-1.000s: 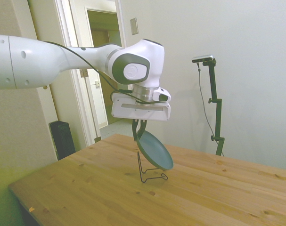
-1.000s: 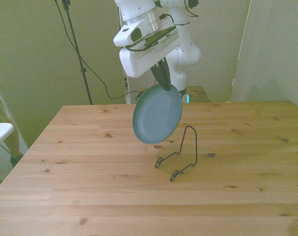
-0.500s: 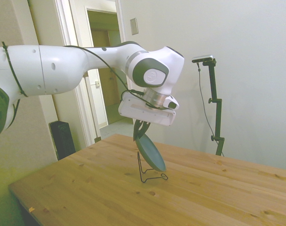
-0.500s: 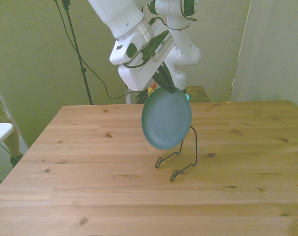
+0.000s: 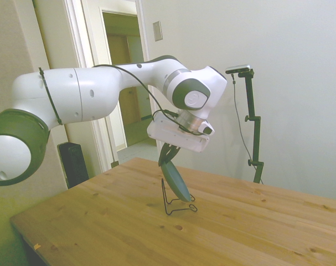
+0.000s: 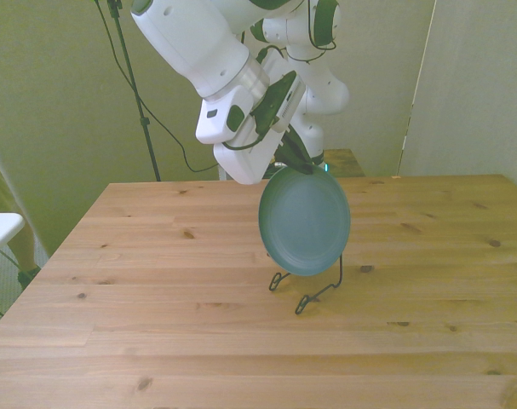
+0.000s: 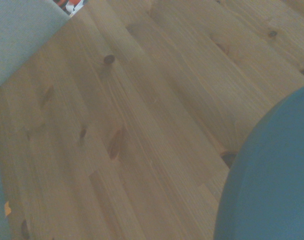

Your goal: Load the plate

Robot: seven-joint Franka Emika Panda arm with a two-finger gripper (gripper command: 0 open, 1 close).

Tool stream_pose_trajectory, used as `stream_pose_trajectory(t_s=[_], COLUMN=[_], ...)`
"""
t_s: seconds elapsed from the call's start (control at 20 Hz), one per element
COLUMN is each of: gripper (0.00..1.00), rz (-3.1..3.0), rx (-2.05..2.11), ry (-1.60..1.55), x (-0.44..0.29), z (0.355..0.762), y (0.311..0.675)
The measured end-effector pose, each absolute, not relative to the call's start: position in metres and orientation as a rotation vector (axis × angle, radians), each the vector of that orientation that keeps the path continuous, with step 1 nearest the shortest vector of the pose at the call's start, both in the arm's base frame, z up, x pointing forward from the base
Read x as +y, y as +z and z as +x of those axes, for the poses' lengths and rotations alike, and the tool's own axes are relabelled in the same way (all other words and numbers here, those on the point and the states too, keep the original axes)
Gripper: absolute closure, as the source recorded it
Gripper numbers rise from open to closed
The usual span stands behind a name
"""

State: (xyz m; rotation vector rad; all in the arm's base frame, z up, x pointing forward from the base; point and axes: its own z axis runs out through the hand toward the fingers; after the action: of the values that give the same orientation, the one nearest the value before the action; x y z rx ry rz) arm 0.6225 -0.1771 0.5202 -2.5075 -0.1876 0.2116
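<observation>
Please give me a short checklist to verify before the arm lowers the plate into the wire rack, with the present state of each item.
1. Gripper shut on the plate's top rim: ok.
2. Plate held on edge, tilted: ok.
3. Wire rack standing on the table: ok.
4. Plate's lower edge over the rack's base: ok in the front view.
5. Lower edge seated in the rack: cannot tell.
6. Plate leaning on the rack's upright loop: cannot tell.

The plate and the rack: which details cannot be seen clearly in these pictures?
- Whether the plate already touches the wire rack: in the front view the plate covers the rack's upright; in the side view the contact is too small to tell.
- Gripper fingertips: hidden behind the plate's rim in the front view.
- Wrist view: the plate is cut off by the picture's edge, and the rack is absent.
</observation>
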Motion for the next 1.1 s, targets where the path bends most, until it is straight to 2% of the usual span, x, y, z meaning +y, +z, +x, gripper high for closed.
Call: stream_pose_trajectory(t_s=[1.1], gripper=[1.00], rz=[-2.470], rx=[-0.195], ry=[0.270], x=[-0.172], z=[0.638], y=[0.484])
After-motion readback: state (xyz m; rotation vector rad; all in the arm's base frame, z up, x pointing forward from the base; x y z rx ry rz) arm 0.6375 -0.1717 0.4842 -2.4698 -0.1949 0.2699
